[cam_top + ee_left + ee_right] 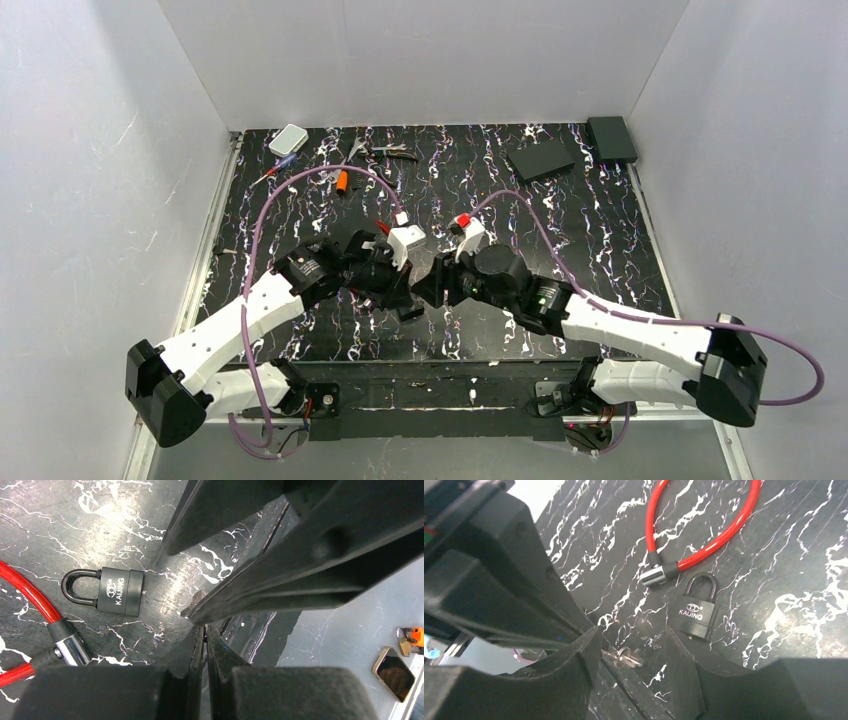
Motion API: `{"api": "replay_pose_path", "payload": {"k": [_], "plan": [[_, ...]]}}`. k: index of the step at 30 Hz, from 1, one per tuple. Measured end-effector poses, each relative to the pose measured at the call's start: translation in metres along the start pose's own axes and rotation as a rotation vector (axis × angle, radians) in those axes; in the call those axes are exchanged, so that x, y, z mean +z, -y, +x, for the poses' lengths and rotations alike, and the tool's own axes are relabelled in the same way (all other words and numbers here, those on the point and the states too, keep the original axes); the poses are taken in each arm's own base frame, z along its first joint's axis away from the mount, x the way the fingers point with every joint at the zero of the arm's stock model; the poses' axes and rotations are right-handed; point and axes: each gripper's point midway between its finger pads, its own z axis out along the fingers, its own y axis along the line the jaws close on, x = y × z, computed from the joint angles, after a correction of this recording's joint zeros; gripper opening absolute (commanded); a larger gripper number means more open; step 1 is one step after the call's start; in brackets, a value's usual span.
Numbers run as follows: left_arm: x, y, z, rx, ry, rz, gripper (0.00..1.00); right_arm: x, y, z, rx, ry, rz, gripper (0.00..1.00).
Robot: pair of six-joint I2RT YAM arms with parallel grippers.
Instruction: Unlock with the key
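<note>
1. Nearest to us, the two arms reach from their bases at the near edge toward the middle of the table [620, 230]. Their claws meet there tip to tip.
2. The left gripper [202, 630] has its fingers pressed together. The metal of the key [624, 657] comes out from its tips, so we read it as clamped on the key.
3. The right gripper [631, 642] has its fingers apart. The key is in the gap between them, close to one finger, and on the other side we see free space.
4. The key is held low over the table. It is near the padlock [696, 613] but does not touch it.
5. Just beyond the claws, the padlock lies flat on the table, with the word KAIJING on its black body. Its shackle looks closed and points toward the metal end of the cable [27, 592].
6. The cable is red and makes a loop on the table beyond the padlock. Its metal end is just beside the shackle, but they do not touch.
7. At the far edge, well apart from the claws, we see a white box [288, 139] on the left. A black pad [540, 160] and a black box [611, 138] are on the right.
</note>
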Motion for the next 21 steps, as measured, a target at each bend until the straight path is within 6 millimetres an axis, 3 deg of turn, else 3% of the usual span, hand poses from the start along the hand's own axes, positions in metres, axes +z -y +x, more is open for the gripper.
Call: {"api": "replay_pose_path", "payload": {"k": [11,21], "plan": [[0.003,-0.003,0.011,0.014,-0.052,-0.039,0.00,0.018,0.008,0.041,0.039,-0.214,0.048,0.54],[0.003,-0.003,0.017,0.028,-0.076,-0.058,0.00,0.015,0.003,0.049,0.046,-0.287,0.044,0.51]]}}
